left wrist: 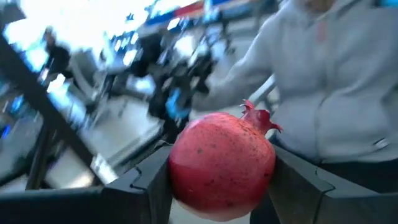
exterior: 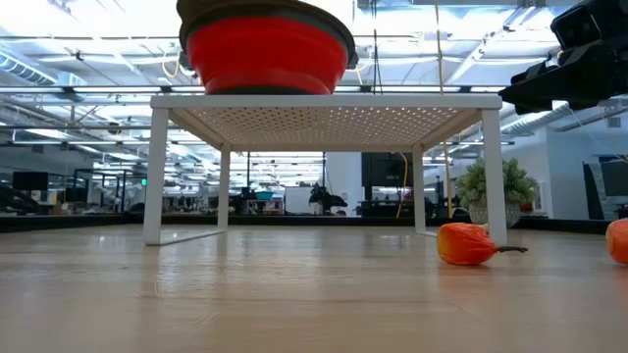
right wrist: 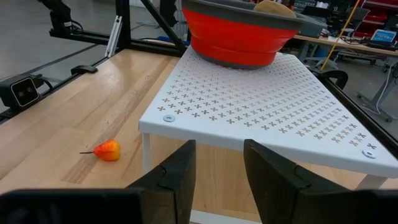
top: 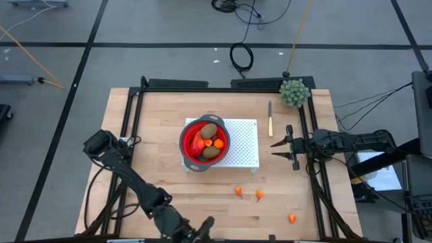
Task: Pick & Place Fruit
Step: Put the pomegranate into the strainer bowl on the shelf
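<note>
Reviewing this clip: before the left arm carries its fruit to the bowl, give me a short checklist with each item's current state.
1. Left gripper has fruit secured: ok. A red pomegranate-like fruit sits between its fingers in the left wrist view.
2. Red bowl in place on the white perforated rack: ok.
3. Room in the bowl: cannot tell. It already holds brown kiwi-like pieces and orange pieces.
4. Right gripper out of the way: ok. It hangs open at the rack's right edge, holding nothing.
5. Path clear of the knife: ok, it lies behind the rack's right end.
6. Loose fruit left: not ok. Three small orange pieces lie on the table.
</note>
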